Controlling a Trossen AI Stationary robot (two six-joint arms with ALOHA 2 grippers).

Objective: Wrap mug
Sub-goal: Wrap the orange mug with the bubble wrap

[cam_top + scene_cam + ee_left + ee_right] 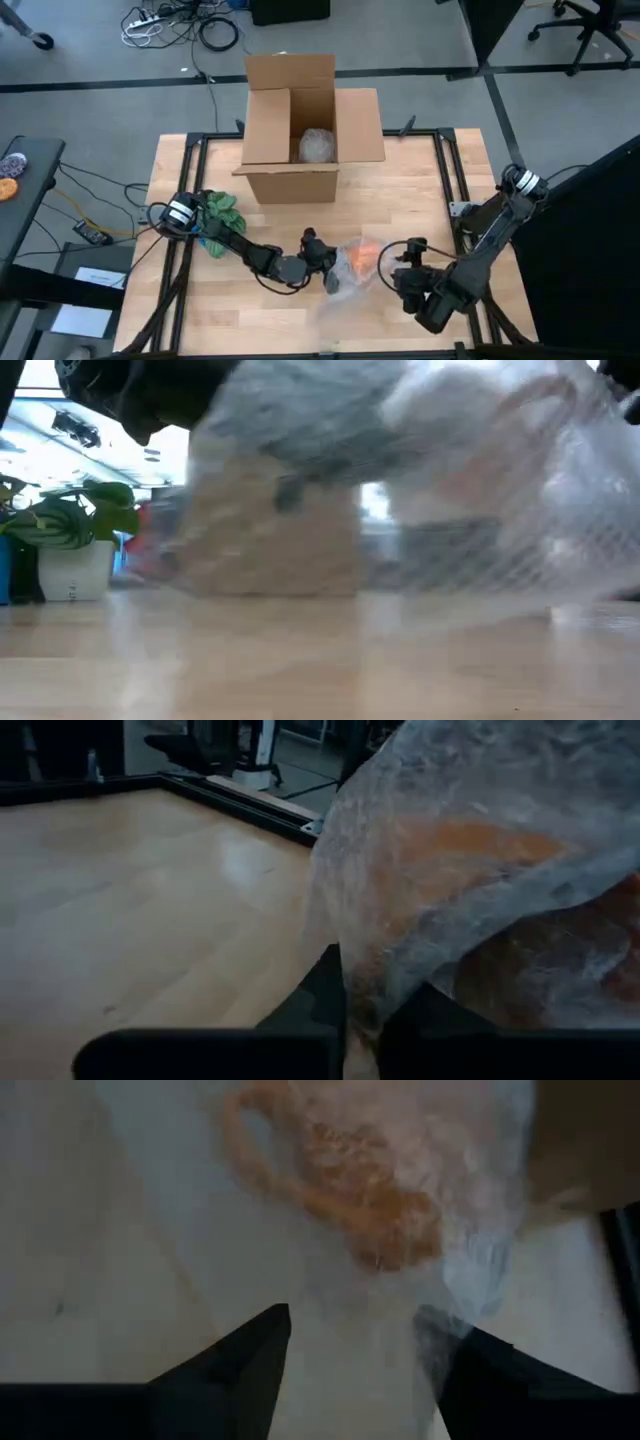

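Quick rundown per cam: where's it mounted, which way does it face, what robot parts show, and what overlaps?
High: overhead, down at a slant; both arms, cardboard box, wrapped orange mug.
Low: table height, level across; bubble wrap fills it, potted plant behind.
Left wrist: past left gripper shut on the wrap.
Right wrist: past open right gripper at the mug.
Shared: every view shows the wrap.

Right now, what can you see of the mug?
The mug is orange and shows only dimly through a clear bubble wrap sheet around it. Its loop handle is visible in the right wrist view. It hangs in the wrap above the middle of the table, in front of the open box, between the two grippers. The left gripper is shut on the wrap beside it; the right gripper is open, close by.
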